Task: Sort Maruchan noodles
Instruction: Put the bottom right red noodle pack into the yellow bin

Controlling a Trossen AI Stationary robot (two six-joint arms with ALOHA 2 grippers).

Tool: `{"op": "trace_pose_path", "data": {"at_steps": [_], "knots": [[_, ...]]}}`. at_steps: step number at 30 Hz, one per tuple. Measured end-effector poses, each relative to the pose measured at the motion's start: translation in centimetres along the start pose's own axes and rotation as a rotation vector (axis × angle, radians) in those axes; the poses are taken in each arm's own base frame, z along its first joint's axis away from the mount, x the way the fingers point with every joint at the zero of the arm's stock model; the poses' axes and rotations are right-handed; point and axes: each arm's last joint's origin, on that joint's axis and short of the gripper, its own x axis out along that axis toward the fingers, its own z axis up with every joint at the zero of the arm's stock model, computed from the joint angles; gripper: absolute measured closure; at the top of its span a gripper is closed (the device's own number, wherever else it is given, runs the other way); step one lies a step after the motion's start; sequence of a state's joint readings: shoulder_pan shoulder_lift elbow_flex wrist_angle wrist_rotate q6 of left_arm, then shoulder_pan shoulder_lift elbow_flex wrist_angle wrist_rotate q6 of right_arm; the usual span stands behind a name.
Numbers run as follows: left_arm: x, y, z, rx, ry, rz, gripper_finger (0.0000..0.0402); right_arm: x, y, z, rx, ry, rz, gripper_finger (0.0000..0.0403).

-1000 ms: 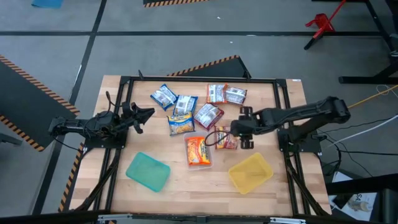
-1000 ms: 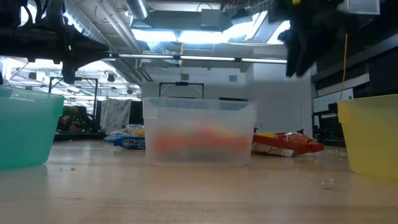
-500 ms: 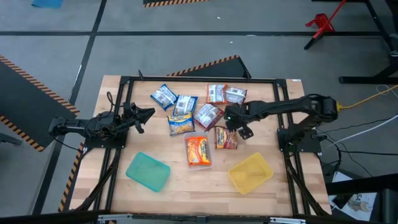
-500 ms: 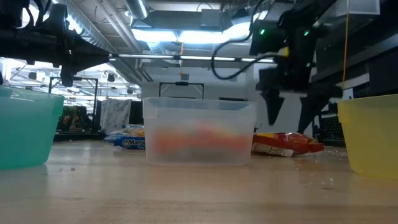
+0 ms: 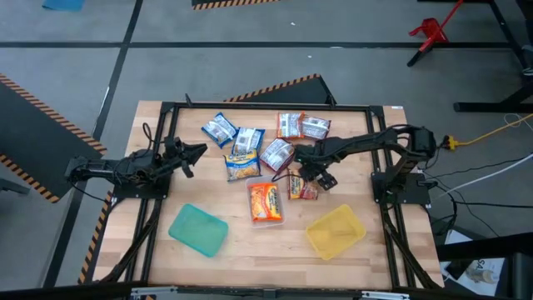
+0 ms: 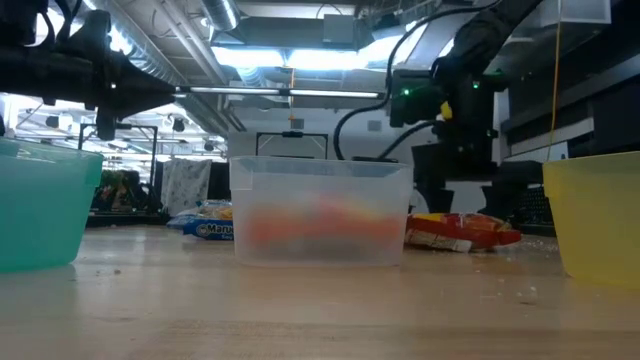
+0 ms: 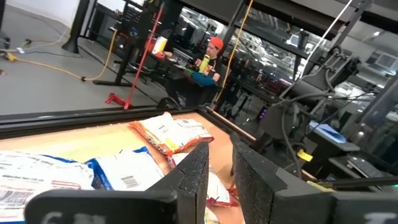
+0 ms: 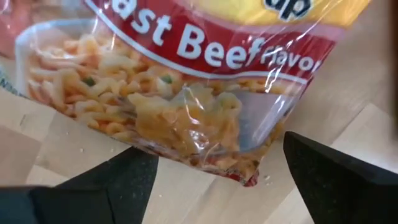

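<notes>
- The right claw [image 5: 313, 167] hovers over the middle of the pale wooden tabletop [image 5: 379, 150], its dark fingers [image 8: 329, 174] spread wide with the end of a noodle packet between them.
- Right below it, in the wrist view, lies a glossy, crinkly red packet [image 8: 186, 81] of beef-flavour noodles, flat on the wood, wavy noodles pictured on the wrapper.
- From above, that red packet [image 5: 281, 155] sits just beside the clear tray.
- Two red-and-silver packets [image 5: 301, 126] lie side by side at the far edge; two blue-white packets [image 5: 233, 135] lie left of them.
- One orange packet [image 5: 241, 165] lies on bare wood; another orange packet [image 5: 265, 202] rests in the shallow clear tray [image 5: 281, 218].
- The rounded teal tray [image 5: 198, 229] holds nothing.
- The left claw [image 5: 194, 155] waits at the tabletop's left side, its blocky black fingers [image 7: 193, 180] nearly together, a narrow gap between, gripping nothing.
</notes>
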State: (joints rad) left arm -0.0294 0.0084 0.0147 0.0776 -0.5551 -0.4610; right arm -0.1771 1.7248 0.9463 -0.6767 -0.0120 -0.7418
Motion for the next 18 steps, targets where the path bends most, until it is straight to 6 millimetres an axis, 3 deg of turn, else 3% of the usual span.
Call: {"op": "trace_pose_path", "data": {"at_steps": [11, 18], "knots": [[0.0, 0.13, -0.17, 0.011, 0.012, 0.02, 0.0335, -0.37, -0.13, 0.85, -0.047, -0.032, -0.02, 0.0122], [0.0, 0.13, -0.17, 0.011, 0.011, 0.021, 0.0335, 0.17, -0.19, 0.96, -0.037, -0.031, -0.005, 0.0223]]}}
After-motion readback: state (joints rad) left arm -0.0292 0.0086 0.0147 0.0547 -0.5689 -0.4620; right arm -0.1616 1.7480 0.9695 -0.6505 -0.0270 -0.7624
